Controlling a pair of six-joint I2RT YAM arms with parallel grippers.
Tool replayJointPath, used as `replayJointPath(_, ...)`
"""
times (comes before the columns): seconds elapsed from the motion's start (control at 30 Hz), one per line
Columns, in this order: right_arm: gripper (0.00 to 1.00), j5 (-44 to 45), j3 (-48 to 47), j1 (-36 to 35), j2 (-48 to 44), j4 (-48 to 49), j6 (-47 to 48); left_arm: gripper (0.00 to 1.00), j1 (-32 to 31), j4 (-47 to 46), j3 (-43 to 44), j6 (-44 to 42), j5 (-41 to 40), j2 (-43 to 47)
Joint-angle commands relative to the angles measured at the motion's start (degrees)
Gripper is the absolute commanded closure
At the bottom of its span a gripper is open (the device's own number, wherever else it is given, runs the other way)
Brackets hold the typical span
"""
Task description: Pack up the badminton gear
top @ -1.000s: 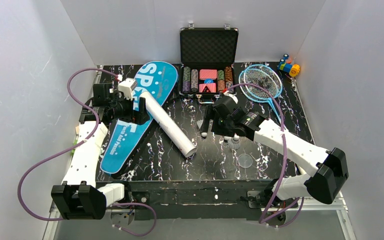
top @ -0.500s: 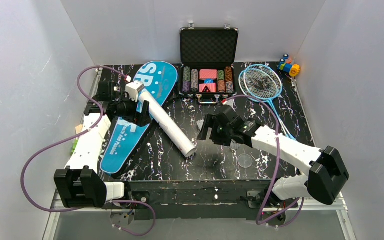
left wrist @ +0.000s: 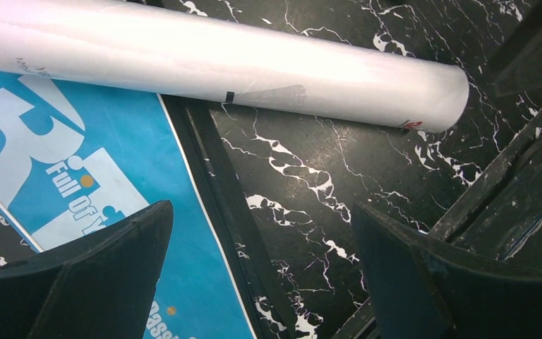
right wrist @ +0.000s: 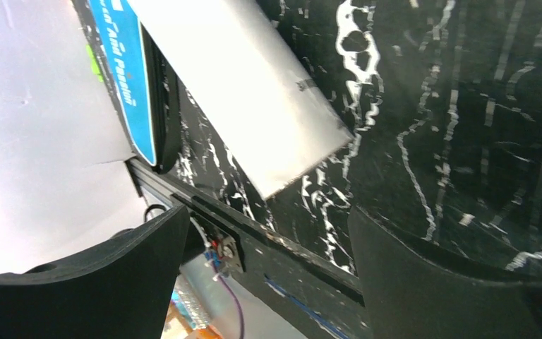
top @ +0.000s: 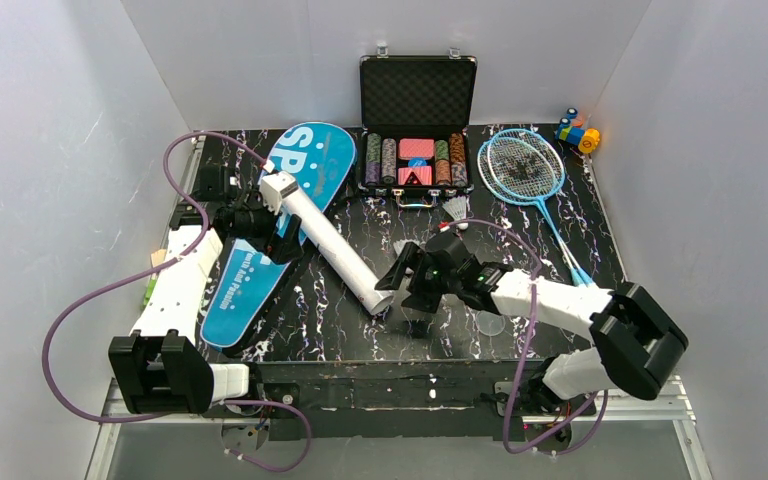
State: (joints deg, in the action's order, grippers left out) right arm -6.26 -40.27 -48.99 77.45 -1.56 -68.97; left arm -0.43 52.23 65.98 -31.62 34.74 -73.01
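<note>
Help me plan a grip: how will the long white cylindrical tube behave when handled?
The long white cylindrical tube is round and lies on its side, so a sideways push would likely roll it. It looks straight though one end rests on the blue racket-shaped bag, so probably stiff. Its smooth wall may slip when pinched.

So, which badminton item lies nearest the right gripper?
The white tube: its end lies just before the right gripper; the shuttlecock and rackets sit farther back.
</note>
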Motion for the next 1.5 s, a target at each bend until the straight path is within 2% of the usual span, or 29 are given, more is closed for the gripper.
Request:
replayJointPath(0.0,0.08,-1.54,-0.37,-1.63,4.06,11.06,-5.98,0.02,0.34,2.47,1.35,-4.06,2.95,1.95)
replayJointPath(0.17,0.09,-2.34,-0.84,-2.87,9.57,17.87,-10.04,0.02,0.34,3.03,1.56,-4.62,1.29,1.66)
replayJointPath(0.3,0.16,-0.95,-0.87,-4.11,11.75,21.12,-12.47,0.02,0.34,3.21,1.26,-4.97,0.86,2.11)
replayJointPath(0.53,0.29,5.81,0.46,-4.15,9.54,22.17,-13.19,0.02,0.34,3.67,0.51,-6.2,-0.25,3.54)
replayJointPath(0.63,0.4,7.96,-0.24,-3.31,10.58,22.83,-12.94,0.02,0.34,5.29,0.93,-6.94,-0.56,3.31)
replayJointPath(0.73,0.57,8.14,-1.58,-2.67,12.67,22.77,-12.95,0.02,0.34,5.84,0.96,-7.06,-0.41,3.28)
replayJointPath(0.87,0.7,7.54,-3.21,-1.88,14.0,22.91,-11.58,0.02,0.38,6.06,0.42,-7.4,0.77,4.13)
replayJointPath(1.0,0.92,6.93,-3.14,-1.12,12.17,24.1,-8.54,0.02,0.34,5.61,-0.45,-8.06,2.73,6.15)
replayJointPath(1.07,0.99,7.3,-5.93,-1.11,9.56,18.51,-3.83,0.02,0.34,5.59,-0.76,-9.43,4.55,7.96)
replayJointPath(1.13,0.99,7.63,-9.27,-1.11,6.66,11.69,1.55,0.02,0.34,5.55,-1.0,-11.92,7.16,10.25)
replayJointPath(1.33,0.99,4.76,-12.86,-1.11,-2.96,-0.43,13.67,0.02,0.34,3.02,-3.79,-26.46,15.55,19.05)
replayJointPath(1.47,0.99,1.87,-13.96,-1.18,-9.14,-7.48,19.72,0.02,0.34,-1.11,-7.09,-31.01,21.99,23.14)
